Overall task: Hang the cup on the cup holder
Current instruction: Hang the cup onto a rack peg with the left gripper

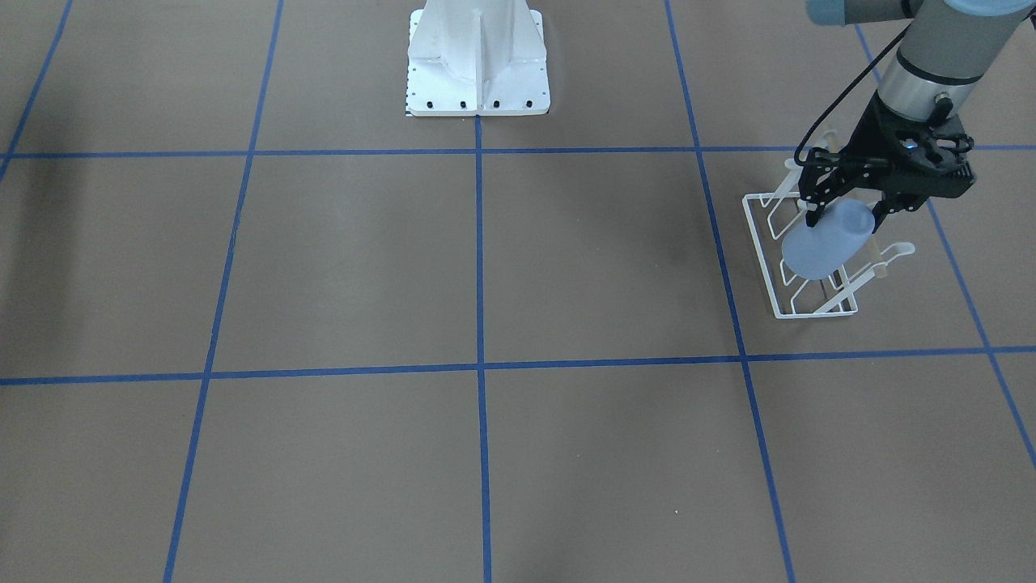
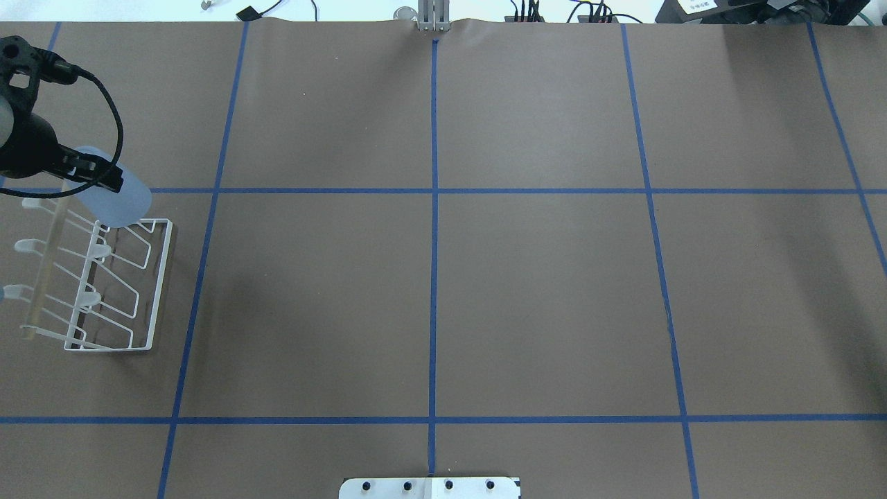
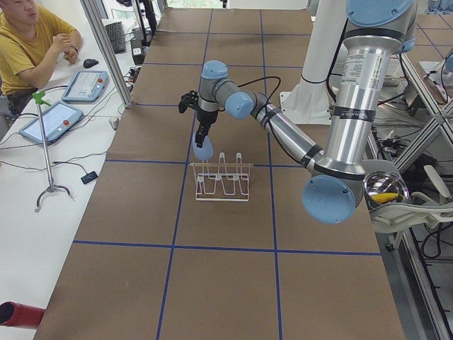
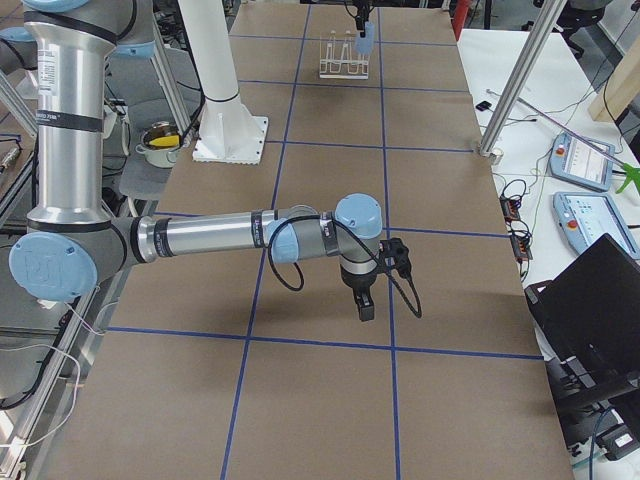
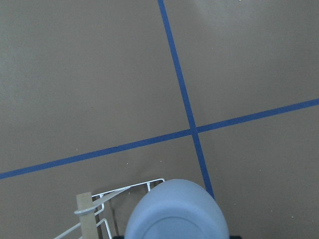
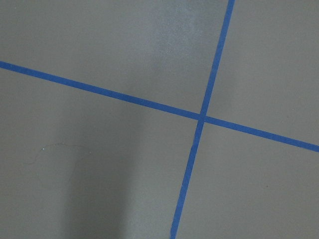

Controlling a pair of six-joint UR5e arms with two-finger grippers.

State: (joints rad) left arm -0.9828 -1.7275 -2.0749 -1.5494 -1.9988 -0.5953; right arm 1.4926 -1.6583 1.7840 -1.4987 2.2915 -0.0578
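Note:
My left gripper [image 1: 846, 206] is shut on the pale blue cup [image 1: 821, 245] and holds it tilted just above one end of the white wire cup holder [image 1: 797, 312]. In the overhead view the cup [image 2: 119, 199] hangs over the far end of the holder [image 2: 158, 277], below the gripper [image 2: 90, 173]. The left wrist view shows the cup [image 5: 177, 213] over the holder's corner [image 5: 124, 190] and wooden rod [image 5: 84, 215]. The holder's other prongs are bare. My right gripper [image 4: 365, 305] hovers high over bare table far from the holder; I cannot tell if it is open or shut.
The white robot pedestal [image 1: 477, 61] stands at the table's robot side. Blue tape lines [image 2: 433, 208] cross the brown table. An operator [image 3: 32, 42] sits beyond the table edge near tablets and a stand.

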